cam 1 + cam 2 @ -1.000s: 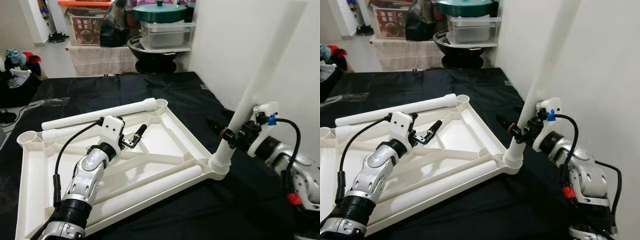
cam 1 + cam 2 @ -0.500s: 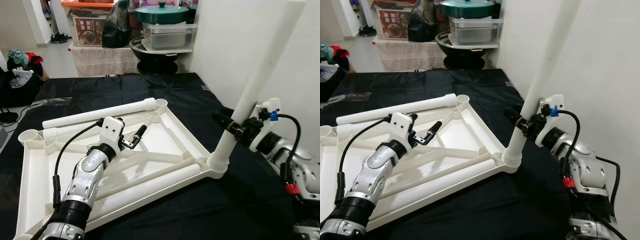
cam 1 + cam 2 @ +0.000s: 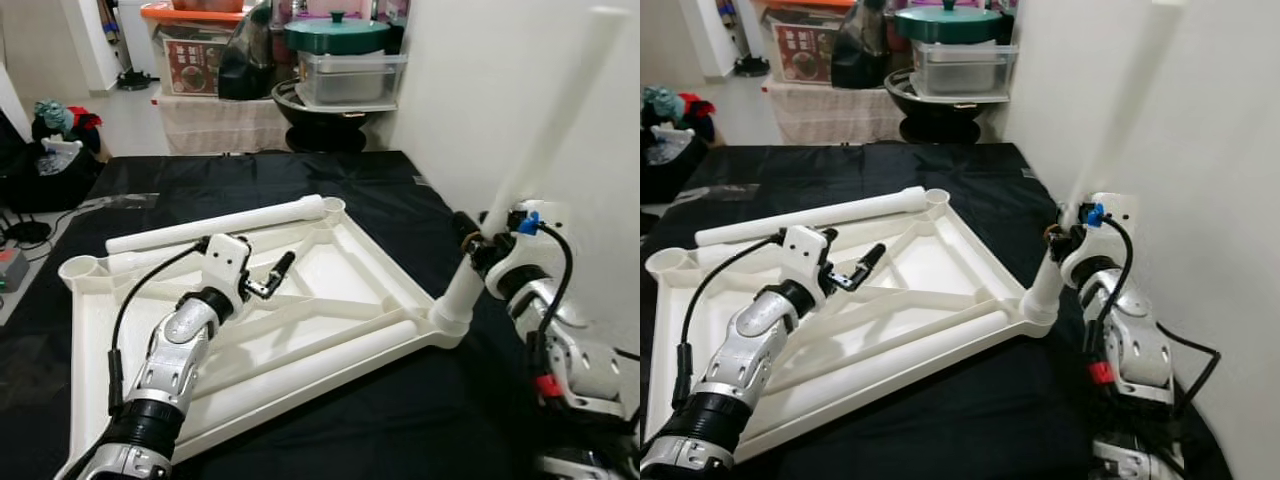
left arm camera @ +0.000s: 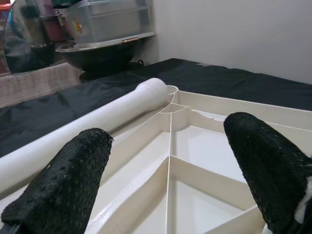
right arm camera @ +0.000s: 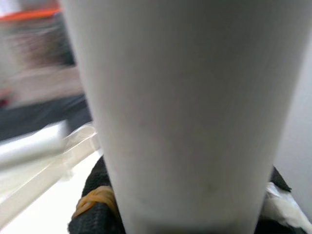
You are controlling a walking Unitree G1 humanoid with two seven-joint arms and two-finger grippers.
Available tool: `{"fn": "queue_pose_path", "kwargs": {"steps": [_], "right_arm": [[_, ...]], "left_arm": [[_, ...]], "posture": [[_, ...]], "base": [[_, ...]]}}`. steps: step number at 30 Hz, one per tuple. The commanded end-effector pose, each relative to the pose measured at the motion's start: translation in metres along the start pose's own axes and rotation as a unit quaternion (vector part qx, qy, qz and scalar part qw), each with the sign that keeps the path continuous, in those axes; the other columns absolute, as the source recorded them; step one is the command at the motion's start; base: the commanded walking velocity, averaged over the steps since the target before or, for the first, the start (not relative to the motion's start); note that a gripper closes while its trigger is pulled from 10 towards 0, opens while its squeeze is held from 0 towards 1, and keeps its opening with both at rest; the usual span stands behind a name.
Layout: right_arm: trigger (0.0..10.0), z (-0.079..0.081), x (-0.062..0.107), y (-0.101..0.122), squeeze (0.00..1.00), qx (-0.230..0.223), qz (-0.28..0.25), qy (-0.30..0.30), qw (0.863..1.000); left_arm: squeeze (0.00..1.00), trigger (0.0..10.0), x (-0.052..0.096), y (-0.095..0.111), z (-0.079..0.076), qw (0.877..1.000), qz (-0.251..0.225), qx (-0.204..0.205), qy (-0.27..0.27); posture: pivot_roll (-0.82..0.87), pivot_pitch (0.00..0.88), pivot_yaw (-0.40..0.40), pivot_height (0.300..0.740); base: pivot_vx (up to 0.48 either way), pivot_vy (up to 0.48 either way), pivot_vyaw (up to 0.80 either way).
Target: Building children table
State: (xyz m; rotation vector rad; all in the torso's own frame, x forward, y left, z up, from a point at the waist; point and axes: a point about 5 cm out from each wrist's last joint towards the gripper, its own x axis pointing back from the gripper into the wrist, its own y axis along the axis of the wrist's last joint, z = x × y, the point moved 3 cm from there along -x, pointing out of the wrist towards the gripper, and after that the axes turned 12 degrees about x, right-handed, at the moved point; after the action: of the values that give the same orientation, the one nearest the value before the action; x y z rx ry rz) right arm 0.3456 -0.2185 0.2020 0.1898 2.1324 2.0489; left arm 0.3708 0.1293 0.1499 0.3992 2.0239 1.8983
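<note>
The white children's table top [image 3: 330, 265] lies upside down on a black cloth. One white leg [image 3: 545, 130] stands tilted in its near right corner socket. My right gripper [image 3: 480, 245] is shut on this leg just above the socket, and the leg [image 5: 185, 107] sits close between the black fingers [image 5: 92, 214]. My left gripper [image 3: 272, 278] hovers open over the ribs in the middle of the top, with nothing between its fingers [image 4: 73, 175]. A second leg [image 3: 215, 228] lies along the far edge. A third leg [image 3: 320, 360] lies inside the top near the front rib.
A white wall [image 3: 480, 80] runs close along the right. Behind the table a low shelf holds a green-lidded pot [image 3: 337, 35], a clear box [image 3: 350, 75] and a black wok [image 3: 320, 105]. Bags and clothes [image 3: 55, 150] lie on the floor at far left.
The view has shifted a little. My right arm has swung nearer around the standing leg while keeping its hold. The left arm has stayed where it was.
</note>
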Motion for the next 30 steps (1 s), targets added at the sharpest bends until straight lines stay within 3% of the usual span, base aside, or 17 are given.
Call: {"fn": "queue_pose_path", "kwargs": {"steps": [1, 5, 7, 8, 10, 11, 12, 15, 16, 17, 18, 19, 21, 22, 25, 28, 30], "right_arm": [[0.0, -0.001, 0.009, -0.037, 0.00, -0.020, 0.081, -0.035, 0.996], [0.0, 0.038, 0.025, -0.046, 0.00, -0.041, 0.096, -0.029, 0.994], [0.0, 0.038, 0.025, -0.046, 0.00, -0.041, 0.096, -0.029, 0.994], [1.9, 0.042, 0.025, -0.046, 0.00, -0.043, 0.098, -0.024, 0.994], [1.9, 0.042, 0.025, -0.046, 0.00, -0.043, 0.098, -0.024, 0.994], [4.8, 0.045, 0.024, -0.043, 0.00, -0.038, 0.097, -0.010, 0.995], [10.0, 0.046, 0.021, -0.037, 0.00, -0.029, 0.087, 0.005, 0.996], [10.0, 0.043, 0.019, -0.029, 0.00, -0.028, 0.071, 0.012, 0.997], [10.0, 0.038, 0.019, -0.023, 0.78, -0.031, 0.062, 0.008, 0.998], [10.0, 0.033, 0.018, -0.017, 1.00, -0.028, 0.051, 0.007, 0.998], [10.0, 0.031, 0.018, -0.014, 1.00, -0.025, 0.046, 0.007, 0.999], [10.0, 0.027, 0.018, -0.008, 0.71, -0.028, 0.035, 0.014, 0.999], [10.0, 0.025, 0.017, -0.004, 0.71, -0.030, 0.027, 0.021, 0.999], [10.0, 0.018, 0.016, 0.002, 0.00, -0.016, 0.007, 0.035, 0.999], [10.0, 0.010, 0.017, 0.017, 0.00, -0.027, -0.041, 0.118, 0.992], [10.0, 0.006, 0.029, 0.019, 0.00, 0.025, -0.065, 0.278, 0.958], [10.0, 0.005, 0.030, 0.018, 0.00, 0.032, -0.064, 0.297, 0.952]], "left_arm": [[0.00, 10.0, -0.001, -0.002, -0.004, 1.000, 0.004, -0.005, -0.006], [0.00, 10.0, -0.002, 0.000, -0.002, 1.000, 0.004, -0.008, -0.006], [0.00, 10.0, -0.002, 0.000, -0.002, 1.000, 0.004, -0.008, -0.006], [0.00, 10.0, -0.002, 0.001, 0.000, 1.000, 0.004, -0.010, -0.004], [0.00, 10.0, -0.002, 0.001, 0.000, 1.000, 0.004, -0.010, -0.004], [0.00, 10.0, -0.002, 0.001, 0.002, 1.000, 0.004, -0.010, -0.001], [0.00, 10.0, -0.003, -0.001, 0.000, 1.000, 0.004, -0.008, -0.002], [0.00, 10.0, -0.002, -0.002, -0.001, 1.000, 0.005, -0.006, -0.003], [0.00, 10.0, -0.002, -0.003, -0.003, 1.000, 0.006, -0.004, -0.004], [0.00, 10.0, -0.002, -0.004, -0.002, 1.000, 0.007, -0.003, -0.004], [0.00, 10.0, -0.002, -0.004, -0.001, 1.000, 0.007, -0.003, -0.004], [0.00, 10.0, -0.002, -0.003, -0.001, 1.000, 0.008, -0.003, -0.004], [0.00, 10.0, -0.002, -0.003, 0.000, 1.000, 0.008, -0.003, -0.004], [0.00, 10.0, -0.002, -0.002, 0.000, 1.000, 0.008, -0.004, -0.004], [0.00, 10.0, -0.002, -0.002, 0.000, 1.000, 0.008, -0.005, -0.005], [0.00, 10.0, -0.003, -0.003, -0.004, 1.000, 0.008, -0.006, -0.010], [0.00, 10.0, -0.004, -0.004, -0.005, 1.000, 0.008, -0.006, -0.011]], "posture": [[0.03, 0.000, -0.048, 0.740], [0.03, 0.000, -0.052, 0.740], [0.03, 0.000, -0.052, 0.740], [0.03, 0.000, -0.052, 0.740], [0.03, 0.000, -0.052, 0.740], [0.02, 0.000, -0.051, 0.740], [0.02, 0.000, -0.052, 0.740], [0.02, 0.000, -0.053, 0.740], [0.02, 0.000, -0.054, 0.740], [0.01, 0.000, -0.051, 0.740], [0.01, 0.000, -0.050, 0.740], [0.01, 0.000, -0.049, 0.740], [0.01, 0.000, -0.049, 0.740], [0.01, 0.000, -0.047, 0.740], [0.01, 0.000, -0.042, 0.740], [0.01, 0.000, -0.041, 0.740], [0.01, 0.000, -0.043, 0.740]], "base": [[0.000, 0.000, 0.00], [0.000, 0.000, 0.00], [0.000, 0.000, 0.00], [0.000, 0.000, 0.00], [0.000, 0.000, 0.00], [0.000, 0.000, 0.00], [0.000, 0.000, 0.00], [0.000, 0.000, 0.00], [0.000, 0.000, 0.00], [0.000, 0.000, 0.00], [0.000, 0.000, 0.00], [0.000, 0.000, 0.00], [0.000, 0.000, 0.00], [0.000, 0.000, 0.00], [0.000, 0.000, 0.00], [0.000, 0.000, 0.00], [0.000, 0.000, 0.00]]}}
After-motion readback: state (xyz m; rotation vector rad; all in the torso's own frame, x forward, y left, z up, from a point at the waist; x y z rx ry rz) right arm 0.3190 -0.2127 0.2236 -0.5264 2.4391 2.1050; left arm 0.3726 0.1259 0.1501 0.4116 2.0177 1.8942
